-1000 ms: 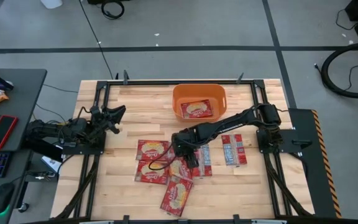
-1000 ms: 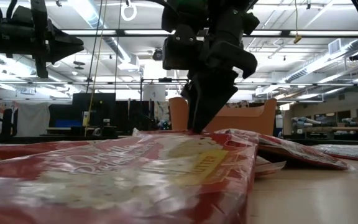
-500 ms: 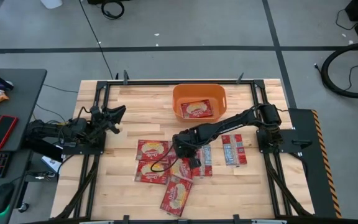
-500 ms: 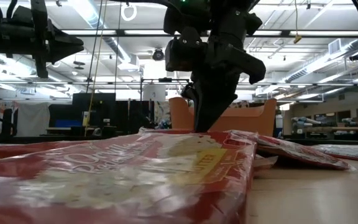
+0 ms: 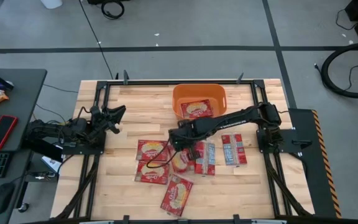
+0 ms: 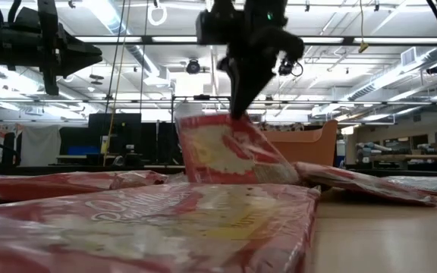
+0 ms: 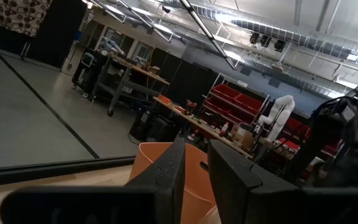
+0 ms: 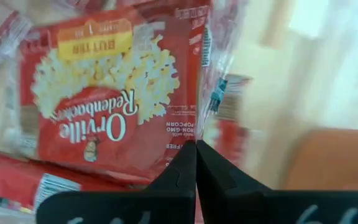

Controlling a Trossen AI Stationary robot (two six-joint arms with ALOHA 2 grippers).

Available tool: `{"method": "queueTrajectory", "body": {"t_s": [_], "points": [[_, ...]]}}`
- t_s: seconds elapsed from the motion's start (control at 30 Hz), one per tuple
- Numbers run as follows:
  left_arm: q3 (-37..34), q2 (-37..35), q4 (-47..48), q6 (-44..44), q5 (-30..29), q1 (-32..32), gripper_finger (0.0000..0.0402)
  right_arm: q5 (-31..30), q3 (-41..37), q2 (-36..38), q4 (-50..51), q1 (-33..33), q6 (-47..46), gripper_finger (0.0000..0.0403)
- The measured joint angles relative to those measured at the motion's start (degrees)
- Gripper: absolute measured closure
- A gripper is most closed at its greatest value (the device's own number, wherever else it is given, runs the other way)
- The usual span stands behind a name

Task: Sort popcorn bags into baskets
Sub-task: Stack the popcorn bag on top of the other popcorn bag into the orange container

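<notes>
1. popcorn bag (image 6: 230, 155) in play hangs tilted from the right hand (image 6: 237, 114), which is clenched on the bag's top edge; its lower edge looks to be touching or just above the other popcorn bags (image 5: 157, 163) lying flat on the worktop (image 5: 129, 112).
2. relation that matters: the orange basket (image 5: 178, 94) lies beyond the right hand, farther from the pile and toward the far side of the worktop, with a short stretch of bare wood between. one bag (image 5: 196, 109) already lies inside it.
3. held bag's long axis runs down and away from the hand, so in my judgement it must be lifted clear of the pile before it is carried over the basket wall.
4. right hand is much the nearer to both pile and basket. the left hand (image 5: 117, 114) waits off to the side, well apart from the bags, near its own edge of the worktop; its fingers (image 7: 166, 177) stand slightly parted and carry nothing.
5. hard to make out: from above, the right arm covers the grip point and most of the held bag; from the right wrist the basket is only an orange blur past the bag (image 8: 114, 93); how many bags are stacked under the pile cannot be told.
</notes>
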State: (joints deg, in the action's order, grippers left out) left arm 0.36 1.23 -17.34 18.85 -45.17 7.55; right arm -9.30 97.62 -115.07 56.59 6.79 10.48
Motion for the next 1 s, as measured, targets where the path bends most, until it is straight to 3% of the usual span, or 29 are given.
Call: {"method": "queueTrajectory", "body": {"t_s": [0.3, 0.8, 1.0], "points": [[0.02, 0.0, -0.02, 0.0, 0.0, 0.0, 0.0328, -10.43, 10.76, 0.86, 12.22, -0.02, 2.38, 0.0399], [0.0, 0.0, 0.0, 0.0, -0.01, 0.01, 0.0328, -13.75, 11.02, 15.75, 16.11, -2.59, 2.48, 0.0398], [0.0, 0.0, 0.01, 0.0, 0.0, 0.01, 0.0328, -16.65, 10.36, 21.78, 18.6, -6.26, 8.11, 0.0398]]}}
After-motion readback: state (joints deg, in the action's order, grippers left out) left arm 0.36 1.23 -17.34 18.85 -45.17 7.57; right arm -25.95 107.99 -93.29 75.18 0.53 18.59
